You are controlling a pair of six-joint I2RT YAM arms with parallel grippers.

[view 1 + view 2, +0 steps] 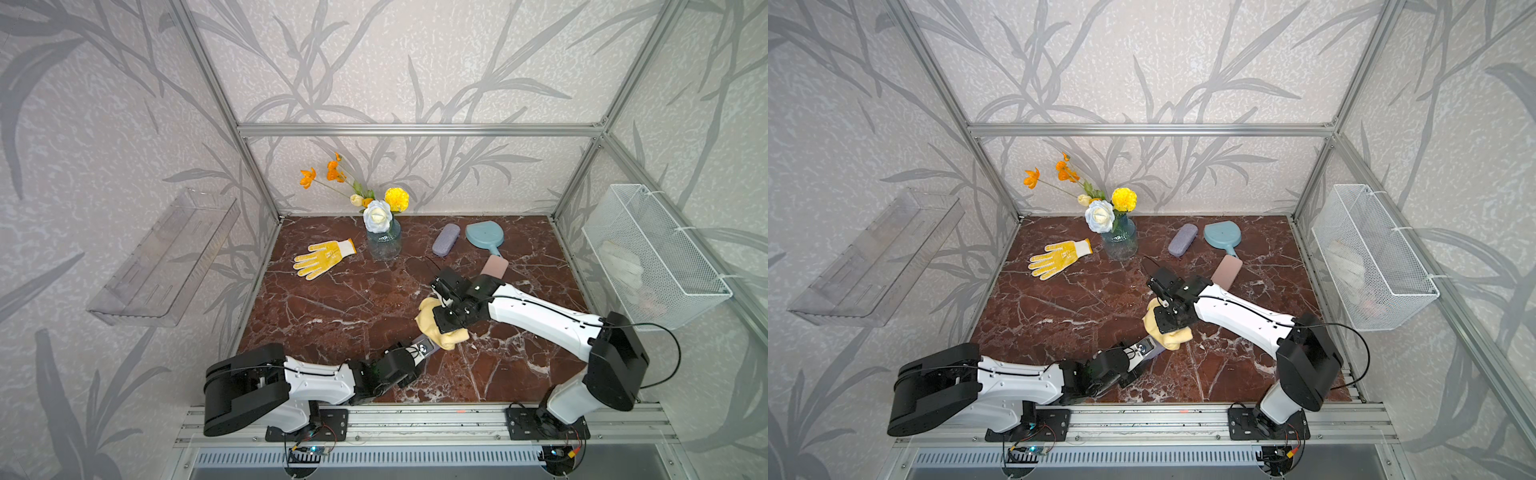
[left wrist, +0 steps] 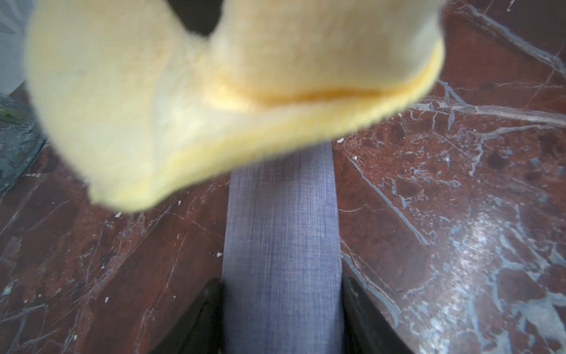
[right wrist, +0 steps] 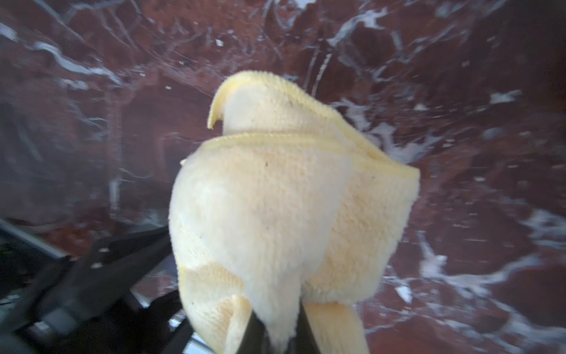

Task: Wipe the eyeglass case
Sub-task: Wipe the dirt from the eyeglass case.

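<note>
Eyeglass case point(image 2: 281, 233) clamped in left pincer point(image 2: 280, 280)

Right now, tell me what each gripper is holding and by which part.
Left gripper clamps the blue-grey eyeglass case across its width at one end. Right gripper pinches a bunched fold of the yellow microfibre cloth.
</note>
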